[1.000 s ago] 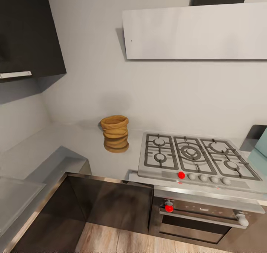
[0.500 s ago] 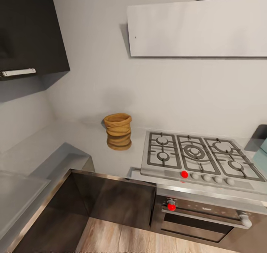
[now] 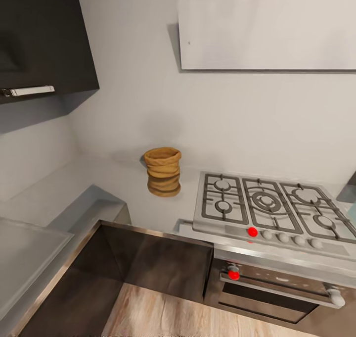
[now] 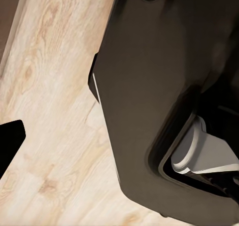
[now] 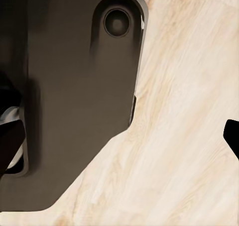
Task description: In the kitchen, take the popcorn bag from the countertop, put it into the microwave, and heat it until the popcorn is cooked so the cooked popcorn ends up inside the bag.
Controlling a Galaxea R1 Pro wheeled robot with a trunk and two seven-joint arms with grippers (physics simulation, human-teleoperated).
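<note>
The popcorn bag (image 3: 162,171), a squat tan-orange sack with a rolled rim, stands upright on the grey countertop (image 3: 123,193), close to the back wall and just left of the gas hob. Its mouth faces up and the popcorn inside is hidden. The microwave is out of view. In the left wrist view my left gripper (image 4: 119,146) hangs over the wooden floor beside the robot's dark base, with one black fingertip (image 4: 10,141) at the frame's edge. My right gripper (image 5: 119,141) also hangs over the floor, open, its fingertips (image 5: 233,136) far apart with nothing between them.
A steel gas hob (image 3: 269,208) with grey grates and a red knob lies right of the bag, over a dark built-in oven (image 3: 277,290). A dark wall cabinet (image 3: 44,35) hangs at the upper left, a white hood (image 3: 267,27) above the hob. The countertop turns a corner at the left.
The whole picture has shifted to the right and the things look a little larger, so the camera has moved. The bag stands where it was.
</note>
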